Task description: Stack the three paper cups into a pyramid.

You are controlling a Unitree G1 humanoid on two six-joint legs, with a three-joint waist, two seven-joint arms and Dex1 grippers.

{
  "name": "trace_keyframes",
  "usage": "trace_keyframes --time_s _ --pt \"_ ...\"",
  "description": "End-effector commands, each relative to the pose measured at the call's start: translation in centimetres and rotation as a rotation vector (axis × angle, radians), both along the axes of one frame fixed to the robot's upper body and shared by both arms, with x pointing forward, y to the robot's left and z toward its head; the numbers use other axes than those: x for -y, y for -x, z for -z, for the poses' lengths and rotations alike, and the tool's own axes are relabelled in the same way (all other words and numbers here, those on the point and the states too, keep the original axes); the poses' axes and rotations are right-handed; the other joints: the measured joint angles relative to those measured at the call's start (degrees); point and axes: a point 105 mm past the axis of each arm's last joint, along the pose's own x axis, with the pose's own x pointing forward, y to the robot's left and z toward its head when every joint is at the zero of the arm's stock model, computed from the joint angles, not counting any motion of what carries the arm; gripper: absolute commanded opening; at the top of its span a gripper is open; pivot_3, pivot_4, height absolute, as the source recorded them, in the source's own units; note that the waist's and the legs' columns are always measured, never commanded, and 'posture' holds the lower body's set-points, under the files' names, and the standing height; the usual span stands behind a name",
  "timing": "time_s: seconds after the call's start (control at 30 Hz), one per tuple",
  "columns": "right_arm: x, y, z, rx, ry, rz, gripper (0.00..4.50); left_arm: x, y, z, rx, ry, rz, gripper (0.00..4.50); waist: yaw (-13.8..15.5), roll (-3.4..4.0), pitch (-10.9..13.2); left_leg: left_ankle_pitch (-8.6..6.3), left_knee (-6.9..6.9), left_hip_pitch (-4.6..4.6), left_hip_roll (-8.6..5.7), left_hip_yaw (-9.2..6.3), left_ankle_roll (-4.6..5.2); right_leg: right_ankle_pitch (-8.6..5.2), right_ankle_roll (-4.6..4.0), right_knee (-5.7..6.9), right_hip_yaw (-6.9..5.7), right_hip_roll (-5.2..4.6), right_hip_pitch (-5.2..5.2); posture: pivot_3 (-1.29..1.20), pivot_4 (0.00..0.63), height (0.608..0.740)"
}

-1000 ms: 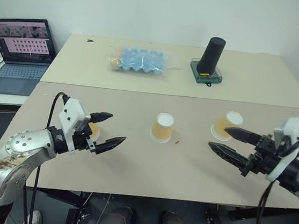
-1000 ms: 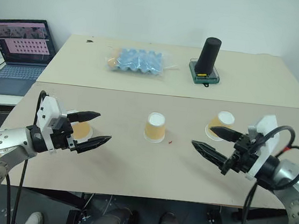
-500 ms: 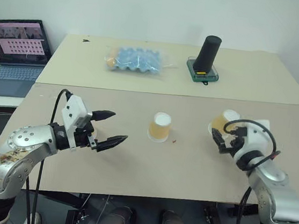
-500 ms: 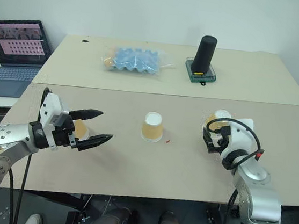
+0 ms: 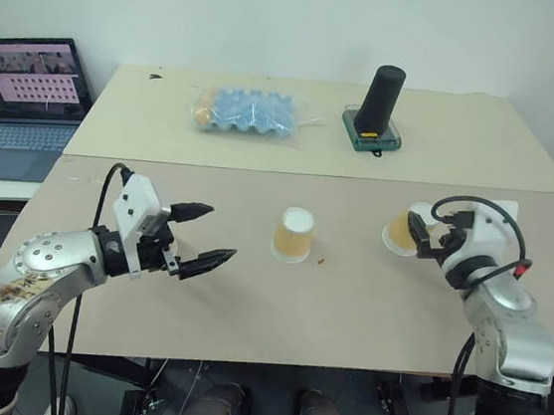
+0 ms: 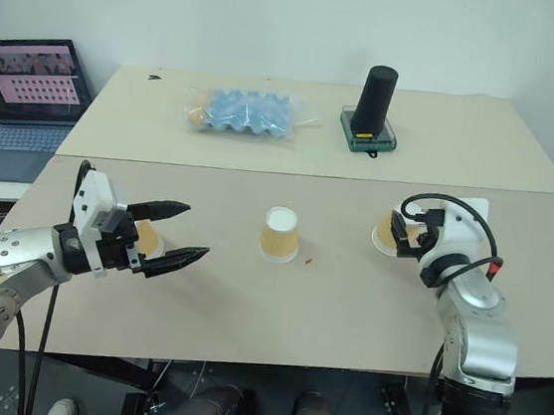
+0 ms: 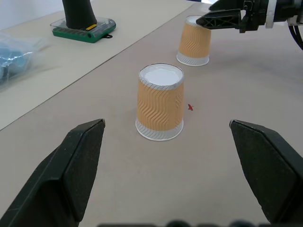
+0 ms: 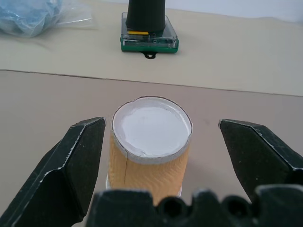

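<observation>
Straddling right cup (image 8: 150, 150), right tool (image 8: 158, 156) open

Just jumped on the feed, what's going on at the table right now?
Nothing is stacked yet. All three paper cups stand upside down and apart on the near table. The right end effector, open, straddles the right cup without gripping it. The left end effector, also open, hovers near the left cup. The middle cup sits untouched.
</observation>
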Motion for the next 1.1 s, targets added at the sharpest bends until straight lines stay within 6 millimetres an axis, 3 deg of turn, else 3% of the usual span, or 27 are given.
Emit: trace_keyframes --time_s 0.03,0.47,0.57,0.67,0.8,0.93,1.03,1.1 --pt "-0.5 -0.6 -1.3 0.069 -0.017 -0.016 4.48 -0.2 0.0 -1.0 0.046 -0.011 -0.011 4.50 0.0 0.00 0.0 0.00 0.00 0.00 0.00 0.00 0.00 0.00 0.00 0.00 0.00 0.00 0.00 0.00 0.150 0.740" --pt "-0.7 -1.4 -0.9 0.072 -0.057 -0.021 4.48 -0.3 0.1 -1.1 0.047 -0.006 -0.029 4.50 0.0 0.00 0.0 0.01 0.00 0.01 0.00 0.00 -0.02 0.01 0.00 0.02 0.03 0.04 -0.01 0.00 0.150 0.740" --pt "-0.8 -1.5 -1.0 0.077 -0.058 -0.027 3.76 -0.4 0.1 -1.0 0.045 -0.003 -0.031 4.50 0.0 0.00 0.0 0.01 0.00 0.01 0.00 0.00 -0.02 0.01 0.00 0.02 0.03 0.04 -0.01 0.00 0.150 0.740" --pt "-0.8 -1.5 -1.0 0.075 -0.061 -0.025 2.70 -0.4 0.0 -1.0 0.045 -0.005 -0.033 4.50 0.0 0.00 0.0 0.01 0.00 0.01 0.01 0.00 -0.02 0.01 0.00 0.02 0.04 0.05 -0.01 0.00 0.150 0.740" --pt "-1.0 -1.4 -1.3 0.080 -0.054 -0.040 2.65 -0.4 0.0 -1.0 0.042 0.001 -0.031 4.50 0.0 0.00 0.0 0.01 0.00 0.01 0.01 0.00 -0.02 0.01 -0.01 0.02 0.04 0.05 -0.01 0.00 0.150 0.740" --pt "-1.5 -1.3 -3.4 0.133 -0.065 -0.095 2.65 -0.3 0.0 -1.0 0.041 -0.001 -0.031 4.50 0.0 0.01 0.0 0.01 0.00 0.01 0.01 0.00 -0.02 0.01 -0.01 0.02 0.04 0.05 -0.01 0.00 0.150 0.740" --pt "-4.1 -0.2 -7.3 0.205 -0.052 -0.369 2.65 -0.3 -0.1 -1.0 0.044 0.001 -0.032 4.50 -0.2 0.08 0.0 0.01 0.00 -0.01 0.01 0.02 -0.02 0.02 -0.01 0.02 0.06 0.06 0.00 0.00 0.150 0.740" --pt "-5.8 1.0 -8.0 0.178 -0.035 -0.568 2.65 -0.2 -0.1 -1.0 0.042 0.001 -0.030 4.50 -0.2 0.09 0.1 0.01 0.00 -0.10 0.01 0.06 -0.01 0.03 0.00 0.03 0.09 0.05 0.02 0.00 0.150 0.740"
